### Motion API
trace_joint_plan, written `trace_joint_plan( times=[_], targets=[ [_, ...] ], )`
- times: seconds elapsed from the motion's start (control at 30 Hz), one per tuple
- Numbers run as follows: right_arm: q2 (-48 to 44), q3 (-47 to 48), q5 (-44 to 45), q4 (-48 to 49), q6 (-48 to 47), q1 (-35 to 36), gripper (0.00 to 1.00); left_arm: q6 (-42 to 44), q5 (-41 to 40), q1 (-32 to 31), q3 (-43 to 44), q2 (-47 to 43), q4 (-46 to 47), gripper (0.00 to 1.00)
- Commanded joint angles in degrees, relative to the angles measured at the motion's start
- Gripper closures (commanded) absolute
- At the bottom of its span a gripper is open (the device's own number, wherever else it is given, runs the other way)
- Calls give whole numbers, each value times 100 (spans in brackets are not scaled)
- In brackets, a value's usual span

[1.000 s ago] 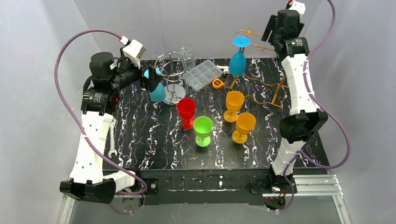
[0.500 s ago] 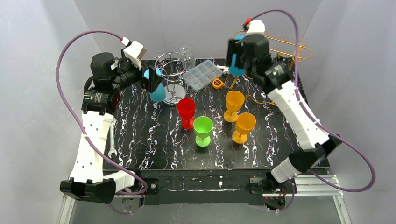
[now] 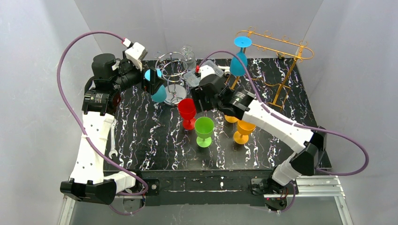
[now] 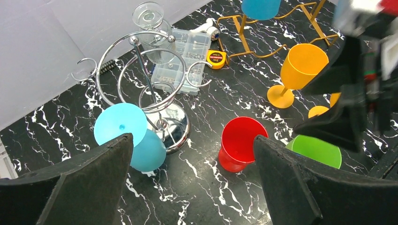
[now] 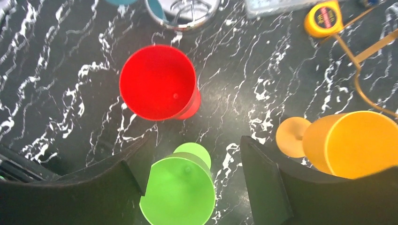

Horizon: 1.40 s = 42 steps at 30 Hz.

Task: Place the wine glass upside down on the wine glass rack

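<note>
Gold wine glass rack (image 3: 287, 79): table (image 3: 155, 140) rear right; blue glass (image 3: 239, 63) hangs inverted at its left end.
Right gripper (image 5: 191, 157): jaws spread, empty, over green wine glass (image 3: 204, 126); risk: finger clips crowding red wine glass (image 3: 187, 108) on descent, toppling it.
Left gripper (image 4: 190, 145): spread wide, empty.
Green wine glass: upright, table centre, opaque plastic, stemmed.

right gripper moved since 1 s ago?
Yes. The right gripper has swung left and nearer, away from the gold rack, and is now above the red glass and green glass.
</note>
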Motion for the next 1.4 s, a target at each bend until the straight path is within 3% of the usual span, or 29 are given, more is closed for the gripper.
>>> trace_joint_plan(
  times=[0.0,0.3,0.53,0.8,1.0,1.23,1.37],
  targets=[
    [73,-159,-410,105,224,-16,25,26,97,-2,141,-125,-145,1],
    [-510,-1205,-1028,-157,323,-16,38,71,170,-3,225,-129,-205,1],
    [-832,-1782,-974,-96,440,-16,41,29,325,-2,331,-151,-336,1],
    [-557,-1896,-1202,170,459,-16,64,8,416,-3,389,-220,-405,1],
    [-783,-1192,-787,-369,291,-16,98,-128,642,-2,519,-211,-482,1],
    [-1323,399,-589,-1187,141,-16,99,-543,1091,-2,821,-199,-564,0],
    [-1555,1217,-643,-1112,33,-18,99,-856,1352,-3,994,-177,-564,1]
  ],
)
